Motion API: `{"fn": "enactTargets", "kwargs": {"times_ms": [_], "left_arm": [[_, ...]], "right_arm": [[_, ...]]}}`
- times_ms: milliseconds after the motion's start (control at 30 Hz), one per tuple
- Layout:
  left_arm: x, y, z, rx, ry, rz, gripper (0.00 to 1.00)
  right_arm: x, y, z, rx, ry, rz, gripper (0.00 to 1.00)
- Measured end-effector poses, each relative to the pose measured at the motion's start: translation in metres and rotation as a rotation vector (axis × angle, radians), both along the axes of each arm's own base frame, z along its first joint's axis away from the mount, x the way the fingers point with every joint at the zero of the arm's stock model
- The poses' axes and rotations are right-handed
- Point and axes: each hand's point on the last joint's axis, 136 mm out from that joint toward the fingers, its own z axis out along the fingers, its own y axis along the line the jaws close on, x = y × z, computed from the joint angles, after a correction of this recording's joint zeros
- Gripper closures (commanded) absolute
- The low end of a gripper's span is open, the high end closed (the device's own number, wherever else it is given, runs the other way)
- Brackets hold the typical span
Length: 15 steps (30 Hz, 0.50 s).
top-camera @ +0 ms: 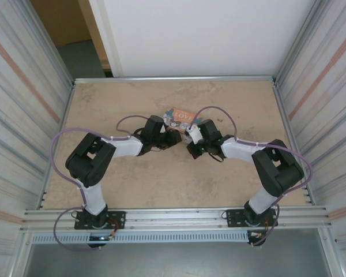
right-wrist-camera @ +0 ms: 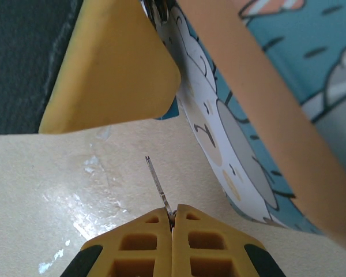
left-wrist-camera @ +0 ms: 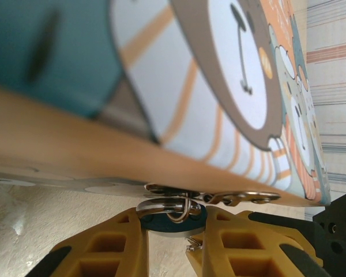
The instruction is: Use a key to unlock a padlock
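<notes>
A beige, marbled desk [top-camera: 173,179] sits boxed in by pale corrugated sheeting: a left wall [top-camera: 20,98] and a right wall [top-camera: 328,81], each crossed by faint orange stripes. Behind stands a plain white panel [top-camera: 207,34]. At the far left corner a gap [top-camera: 83,57] shows grey floor (and something brown beside it). An aluminium rail [top-camera: 173,214] edges the near side. The light is even, with soft glare on the desk.

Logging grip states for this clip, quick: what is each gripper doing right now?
Left gripper: closed on the padlock.
Right gripper: closed on the key, its thin blade sticking out.
</notes>
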Motion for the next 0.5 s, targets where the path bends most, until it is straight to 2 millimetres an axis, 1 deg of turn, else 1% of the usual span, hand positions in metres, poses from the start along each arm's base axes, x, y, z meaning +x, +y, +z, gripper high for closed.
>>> {"fn": "enactTargets", "kwargs": {"times_ms": [200, 500], "left_arm": [[-0.0001, 0.0, 0.0, 0.0, 0.0, 0.0, 0.88], [-0.0015, -0.0016, 0.0, 0.0, 0.0, -0.004, 0.88]], "right_arm": [[0.0037, 0.0015, 0.0023, 0.01, -0.016, -0.002, 1.0], [0.0047, 0.0018, -0.0026, 0.005, -0.01, -0.004, 1.0]]}}
